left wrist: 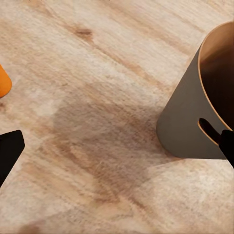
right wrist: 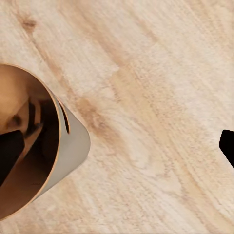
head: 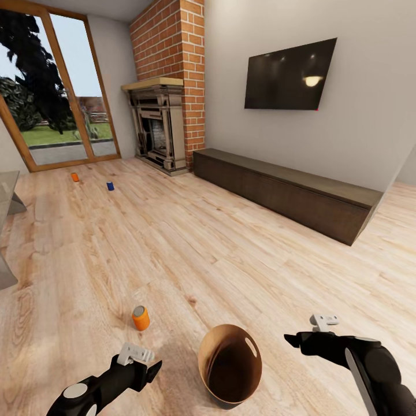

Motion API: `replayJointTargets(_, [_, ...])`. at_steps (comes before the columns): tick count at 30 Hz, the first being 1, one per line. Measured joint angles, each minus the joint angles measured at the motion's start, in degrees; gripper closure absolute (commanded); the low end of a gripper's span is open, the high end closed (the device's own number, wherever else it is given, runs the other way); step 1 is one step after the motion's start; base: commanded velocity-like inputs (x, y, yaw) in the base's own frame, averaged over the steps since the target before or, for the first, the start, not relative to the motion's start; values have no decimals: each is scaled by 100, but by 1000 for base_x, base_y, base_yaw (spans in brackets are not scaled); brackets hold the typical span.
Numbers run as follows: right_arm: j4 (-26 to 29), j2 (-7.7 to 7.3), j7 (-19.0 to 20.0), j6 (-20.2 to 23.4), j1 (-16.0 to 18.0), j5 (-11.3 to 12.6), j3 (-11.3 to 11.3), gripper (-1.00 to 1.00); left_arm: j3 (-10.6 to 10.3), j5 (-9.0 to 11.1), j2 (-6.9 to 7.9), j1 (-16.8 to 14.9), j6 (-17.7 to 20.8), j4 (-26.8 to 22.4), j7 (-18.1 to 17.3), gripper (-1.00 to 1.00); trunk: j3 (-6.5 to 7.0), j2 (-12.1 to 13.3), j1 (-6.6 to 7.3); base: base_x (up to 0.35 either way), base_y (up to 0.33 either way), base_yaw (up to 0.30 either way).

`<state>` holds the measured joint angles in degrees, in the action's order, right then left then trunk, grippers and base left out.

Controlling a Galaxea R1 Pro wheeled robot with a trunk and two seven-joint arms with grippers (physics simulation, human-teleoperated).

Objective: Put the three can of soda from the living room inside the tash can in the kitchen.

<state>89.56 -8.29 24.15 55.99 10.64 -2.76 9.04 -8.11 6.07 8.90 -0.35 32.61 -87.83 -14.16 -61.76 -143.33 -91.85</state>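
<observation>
home living room | brick fireplace [head: 164, 124] | wall tv [head: 289, 75] | plank floor [head: 190, 248]

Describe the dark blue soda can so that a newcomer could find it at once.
Start at the brick fireplace and the wood-framed glass doors beside it. On the light wood plank floor before them stand two small cans. The dark blue soda can is the one nearer the fireplace; its neighbour is orange.

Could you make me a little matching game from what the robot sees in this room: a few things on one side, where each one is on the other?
Things:
1. near orange can
2. dark blue can
3. brown bin
4. television

Places:
A. on the wall above the long low cabinet
B. on the floor between the two hands
C. far off, near the glass doors
D. on the floor just beyond the left hand

Pairs: 1-D, 2-C, 3-B, 4-A
</observation>
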Motion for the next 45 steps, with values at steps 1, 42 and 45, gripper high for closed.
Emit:
replayJointTargets(1, [-3, 14, -6, -3, 12, 1, -3, -100, 1, 0, -1, 0, 0, 1, 0, -100, 0, 0, 0, 0, 0, 0])
replayJointTargets(42, [-1686, 803, -218, -813, 630, -75, -118, -100, 2, 0, -2, 0, -18, 11, 9, -100, 0, 0, 0, 0, 0, 0])
replayJointTargets(45, [-2153, 803, -218, -1154, 632, -91, -138, -100, 2, 0, -2, 0, -18, 11, 9, -100, 0, 0, 0, 0, 0, 0])
